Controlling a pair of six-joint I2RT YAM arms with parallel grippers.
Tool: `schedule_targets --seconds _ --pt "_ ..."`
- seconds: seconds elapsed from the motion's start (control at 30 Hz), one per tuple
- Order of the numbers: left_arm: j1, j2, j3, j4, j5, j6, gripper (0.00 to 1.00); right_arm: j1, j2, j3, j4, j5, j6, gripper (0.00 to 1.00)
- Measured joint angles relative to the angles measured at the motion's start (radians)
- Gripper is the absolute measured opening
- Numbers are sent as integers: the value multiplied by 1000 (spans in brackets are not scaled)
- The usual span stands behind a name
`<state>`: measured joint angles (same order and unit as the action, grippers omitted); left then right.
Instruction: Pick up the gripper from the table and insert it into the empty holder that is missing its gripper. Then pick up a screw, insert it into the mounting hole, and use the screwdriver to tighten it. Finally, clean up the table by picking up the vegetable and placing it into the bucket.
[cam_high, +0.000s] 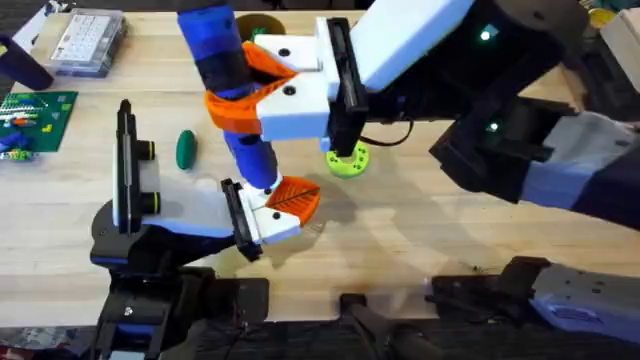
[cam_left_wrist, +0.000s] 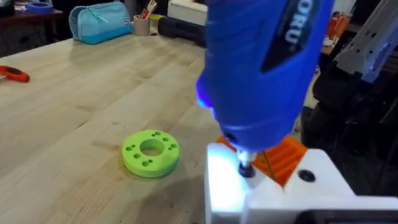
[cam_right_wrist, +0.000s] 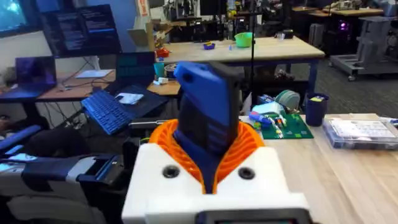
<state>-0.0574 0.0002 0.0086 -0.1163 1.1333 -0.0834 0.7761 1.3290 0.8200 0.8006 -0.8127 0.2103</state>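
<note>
We are at the tightening step: right gripper (cam_high: 262, 92) clamps the screwdriver (cam_high: 232, 75), bit seated at the left gripper (cam_high: 290, 205), whose jaw state we cannot tell; next, keep it plumb.

The surface (cam_high: 420, 230) is seen to be pale wood with a fine grain and a dull, matt finish. The screwdriver (cam_left_wrist: 261, 68) is formed of smooth blue plastic with a slight gloss, and a thin metal bit is shown at its tip. The lime-green disc (cam_left_wrist: 150, 152) looks like matt plastic. The vegetable (cam_high: 186, 149) is smooth and dark green. Ribbed orange pads (cam_right_wrist: 249, 146) are set in white plastic.
</note>
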Motion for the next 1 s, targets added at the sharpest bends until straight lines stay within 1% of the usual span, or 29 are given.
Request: schedule_targets --seconds 0.5,0.8,0.9,1.0 --pt "0 0 0 0 0 -2 15 0 0 2 -15 0 0 47" --pt "0 0 0 0 -1 -4 15 3 3 5 8 -6 3 49" --pt "0 0 0 1 -4 -4 15 3 17 33 -15 -22 2 48" --pt "0 0 1 3 -6 -3 15 4 36 89 -91 -38 -6 47"
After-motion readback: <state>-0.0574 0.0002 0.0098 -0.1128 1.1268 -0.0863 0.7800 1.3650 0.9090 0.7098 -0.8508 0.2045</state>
